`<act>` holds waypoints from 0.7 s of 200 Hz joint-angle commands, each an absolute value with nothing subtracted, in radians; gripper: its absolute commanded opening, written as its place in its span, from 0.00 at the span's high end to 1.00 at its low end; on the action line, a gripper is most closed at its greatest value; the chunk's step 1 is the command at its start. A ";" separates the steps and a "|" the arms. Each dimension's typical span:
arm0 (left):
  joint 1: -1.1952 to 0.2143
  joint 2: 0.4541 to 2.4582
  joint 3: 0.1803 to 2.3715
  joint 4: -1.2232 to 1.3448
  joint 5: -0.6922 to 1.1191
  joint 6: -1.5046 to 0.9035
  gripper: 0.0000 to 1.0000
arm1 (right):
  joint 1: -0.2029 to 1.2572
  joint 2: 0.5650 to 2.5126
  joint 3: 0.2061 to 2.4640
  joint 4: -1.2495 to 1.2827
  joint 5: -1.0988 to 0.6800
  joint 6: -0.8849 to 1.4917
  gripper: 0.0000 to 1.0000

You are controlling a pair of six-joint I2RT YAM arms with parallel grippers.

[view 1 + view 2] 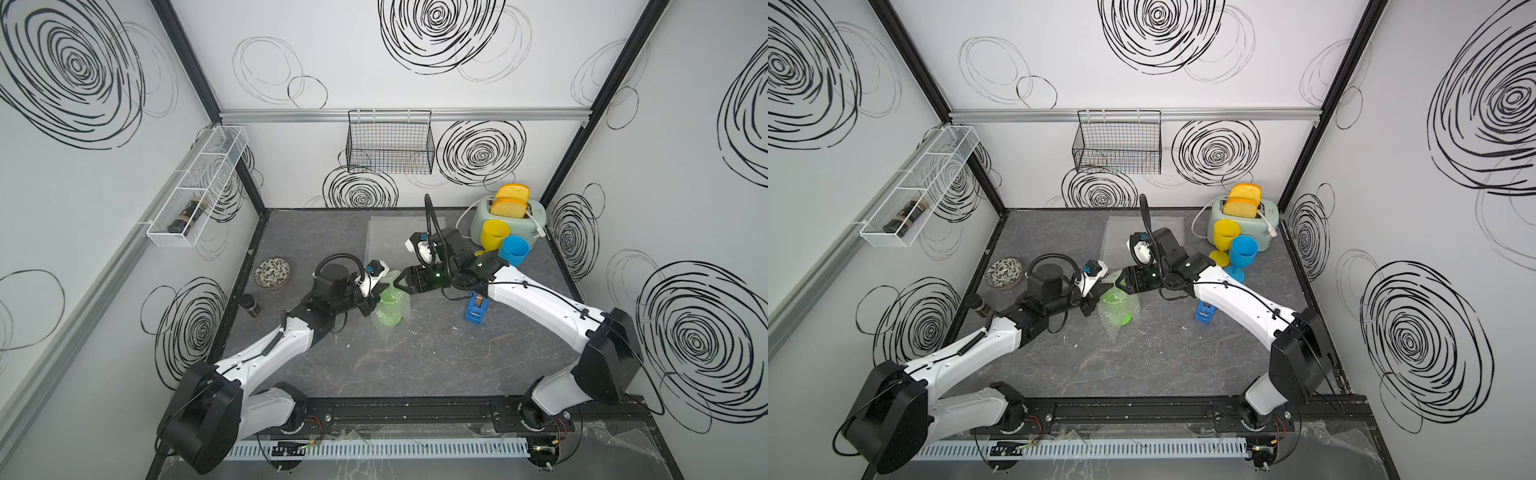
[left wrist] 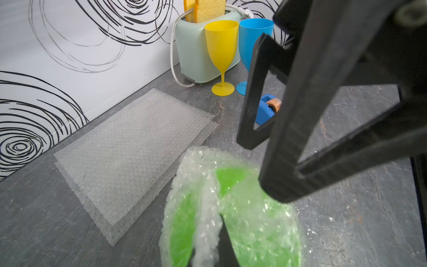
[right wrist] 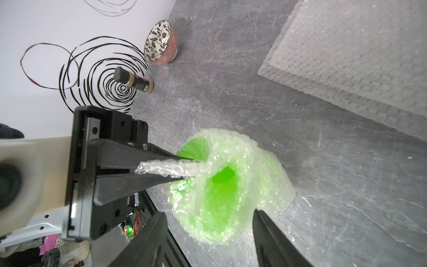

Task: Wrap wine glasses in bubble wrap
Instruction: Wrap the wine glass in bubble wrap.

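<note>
Our left pincer (image 3: 191,168) is clenched on the gathered seam of the bubble wrap (image 3: 233,148) that goes around the lime green goblet (image 1: 390,305), near the middle of the table (image 1: 415,374). Our right pincer (image 1: 400,282) hangs just beside it, jaws apart, holding nothing. We judge this first wrap needs fastening, so the next move probably calls for the tape dispenser (image 2: 265,111). The spare sheets (image 2: 129,150), the yellow goblet (image 2: 221,44) and the blue goblet (image 2: 251,34) wait bare on the grey stone-like surface toward the swirl-painted back wall (image 1: 374,83).
</note>
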State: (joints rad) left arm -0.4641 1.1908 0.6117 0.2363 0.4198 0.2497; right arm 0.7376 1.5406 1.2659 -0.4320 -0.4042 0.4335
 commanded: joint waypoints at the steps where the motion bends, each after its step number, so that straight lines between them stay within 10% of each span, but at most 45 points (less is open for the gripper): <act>1: -0.475 1.224 0.606 0.143 0.400 0.276 1.00 | 0.756 1.585 1.248 -0.429 -0.403 0.436 0.35; 47: -0.483 1.206 0.618 0.131 0.411 0.267 0.97 | 0.759 1.657 1.254 -0.457 -0.374 0.451 0.52; 105: -0.462 1.082 0.765 -0.073 0.479 0.173 0.39 | 0.756 1.686 1.280 -0.492 -0.336 0.462 0.76; 140: -0.365 1.062 0.816 -0.133 0.449 0.030 0.29 | 0.761 1.686 1.293 -0.497 -0.323 0.462 0.76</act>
State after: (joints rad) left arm -0.4160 1.0809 0.7784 -0.0677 0.4564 0.1375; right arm 0.7509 1.6592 1.2819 -0.4347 -0.3542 0.4637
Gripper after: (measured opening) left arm 0.693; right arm 0.236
